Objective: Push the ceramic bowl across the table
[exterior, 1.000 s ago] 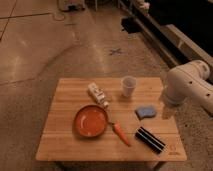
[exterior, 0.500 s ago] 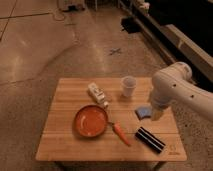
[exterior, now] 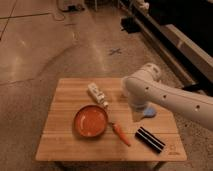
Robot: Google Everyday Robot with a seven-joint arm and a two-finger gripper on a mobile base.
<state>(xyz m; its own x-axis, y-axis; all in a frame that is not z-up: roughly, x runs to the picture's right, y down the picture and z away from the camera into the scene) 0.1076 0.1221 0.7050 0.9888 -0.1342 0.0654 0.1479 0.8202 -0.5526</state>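
Note:
The ceramic bowl [exterior: 91, 121], wide, shallow and orange-red, sits left of centre on the light wooden plank table [exterior: 62, 102]. My white arm reaches in from the right over the table's right half. My gripper [exterior: 136, 115] hangs below the arm's bend, to the right of the bowl and apart from it, above the tabletop.
A white bottle [exterior: 97, 95] lies just behind the bowl. An orange carrot [exterior: 120, 134] lies at the bowl's front right. A black oblong item [exterior: 150, 139] lies near the front right corner. A blue object [exterior: 149, 112] peeks out from under the arm. Concrete floor surrounds the table.
My arm has swung left from the table's right edge towards its middle and now covers the white cup and part of the blue object. The bowl has not moved.

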